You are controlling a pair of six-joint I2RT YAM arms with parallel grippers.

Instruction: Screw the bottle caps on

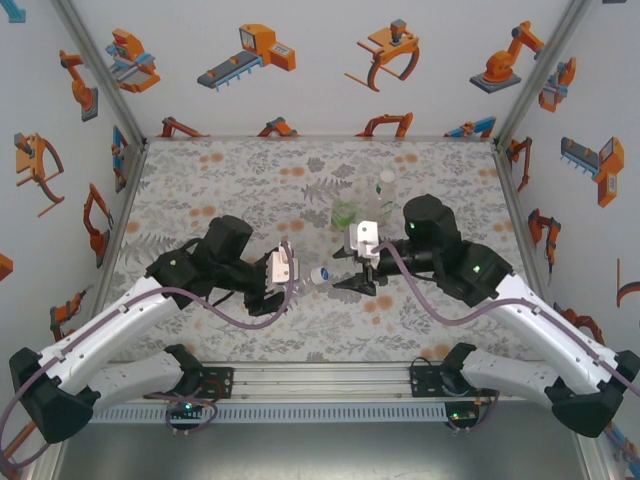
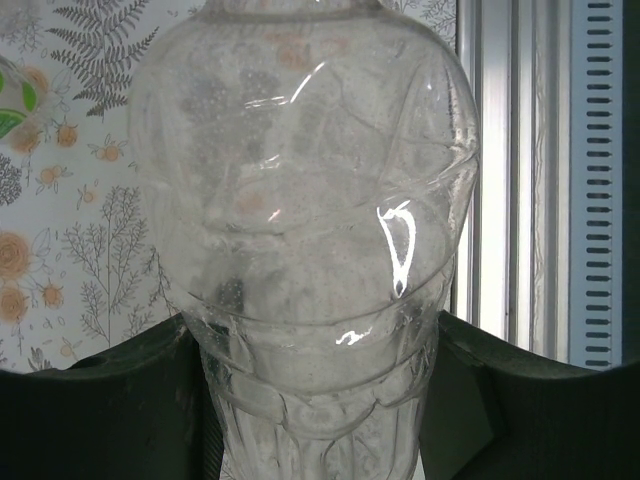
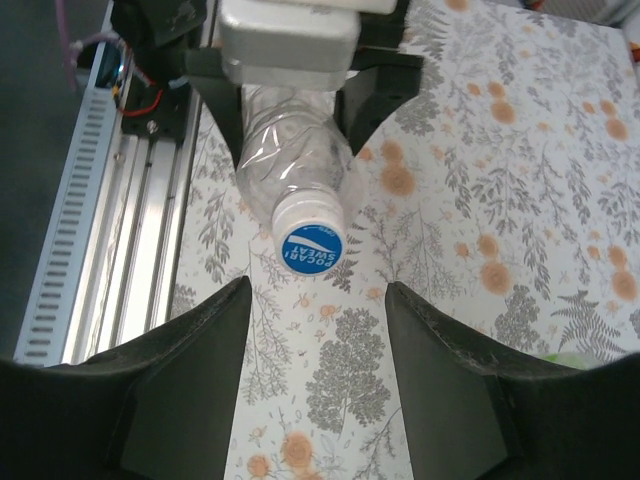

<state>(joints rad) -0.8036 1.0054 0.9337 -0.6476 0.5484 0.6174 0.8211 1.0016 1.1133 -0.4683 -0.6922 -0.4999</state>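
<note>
Reading POCARI SWEAT, blue cap (image 3: 310, 243) on clear bottle (image 3: 295, 150), L jaws gripping

- The table (image 1: 200, 180) is covered by a grey fern-and-leaf cloth dotted with orange flowers.
- The back wall (image 1: 300, 60), left wall (image 1: 50, 100) and right wall (image 1: 590, 100) are white, printed with orange robot arms.
- Silver metal posts (image 1: 100, 70) stand at the back corners.
- A metal rail (image 1: 320, 380) lines the table's near edge.

Left arm (image 1: 130, 312): I have it reaching to centre, wrist turned inward.
Left gripper (image 1: 296, 272): clamped on the bottle (image 3: 295, 150).
Right arm (image 1: 520, 298): reaching inward, facing my left one.
Right gripper (image 3: 317, 300): fingers parted, holding nothing.
</note>
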